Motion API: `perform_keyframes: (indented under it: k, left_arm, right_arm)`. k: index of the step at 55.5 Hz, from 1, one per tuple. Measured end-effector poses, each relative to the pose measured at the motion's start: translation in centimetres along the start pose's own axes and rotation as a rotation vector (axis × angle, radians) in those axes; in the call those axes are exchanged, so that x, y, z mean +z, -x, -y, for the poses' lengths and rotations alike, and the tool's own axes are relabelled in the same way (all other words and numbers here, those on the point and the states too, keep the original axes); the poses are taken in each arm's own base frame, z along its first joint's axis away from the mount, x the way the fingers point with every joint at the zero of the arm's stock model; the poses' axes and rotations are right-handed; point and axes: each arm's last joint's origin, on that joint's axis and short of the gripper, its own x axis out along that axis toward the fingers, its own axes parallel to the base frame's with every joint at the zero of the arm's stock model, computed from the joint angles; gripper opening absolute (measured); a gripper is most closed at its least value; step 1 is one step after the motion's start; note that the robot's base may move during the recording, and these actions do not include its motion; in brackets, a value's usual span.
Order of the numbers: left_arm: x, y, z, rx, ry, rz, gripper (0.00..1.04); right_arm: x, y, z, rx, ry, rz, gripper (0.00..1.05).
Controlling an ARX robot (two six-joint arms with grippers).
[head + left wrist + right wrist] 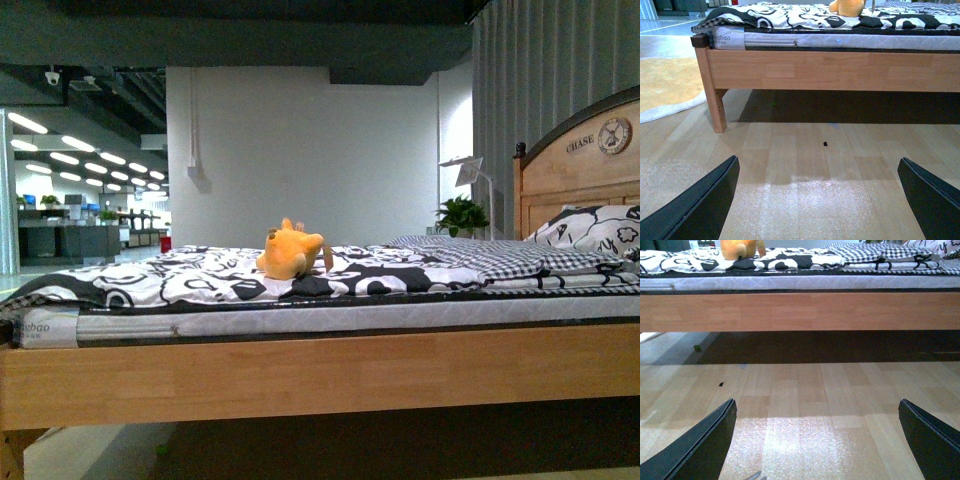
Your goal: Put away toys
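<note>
A yellow-orange plush toy (pixel 292 252) lies on the black-and-white quilt of the bed (pixel 300 375), near the middle of the mattress. Its lower part shows at the edge of the left wrist view as the toy (pixel 846 6) and of the right wrist view as the toy (pixel 738 248). My left gripper (pixel 818 200) is open low over the wooden floor, well short of the bed, with nothing between its black fingers (pixel 695 207). In the same way my right gripper (pixel 816 440) hangs open and empty above the floor. Neither arm shows in the front view.
The bed's wooden side rail (pixel 840 70) and corner leg (pixel 716 107) stand between the grippers and the toy. A yellow rug (pixel 667 85) lies left of the bed. Pillows (pixel 595 230) and the headboard (pixel 585 165) are at the right. A small dark speck (pixel 825 144) lies on the floor.
</note>
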Motion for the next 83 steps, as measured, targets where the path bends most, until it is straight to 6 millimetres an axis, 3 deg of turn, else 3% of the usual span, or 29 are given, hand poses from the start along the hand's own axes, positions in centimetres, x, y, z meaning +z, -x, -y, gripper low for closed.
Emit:
perform_keyframes:
  k: [83]
  left_arm:
    - [0.00, 0.00, 0.00, 0.000, 0.000, 0.000, 0.98]
  right_arm:
    - [0.00, 0.00, 0.00, 0.000, 0.000, 0.000, 0.98]
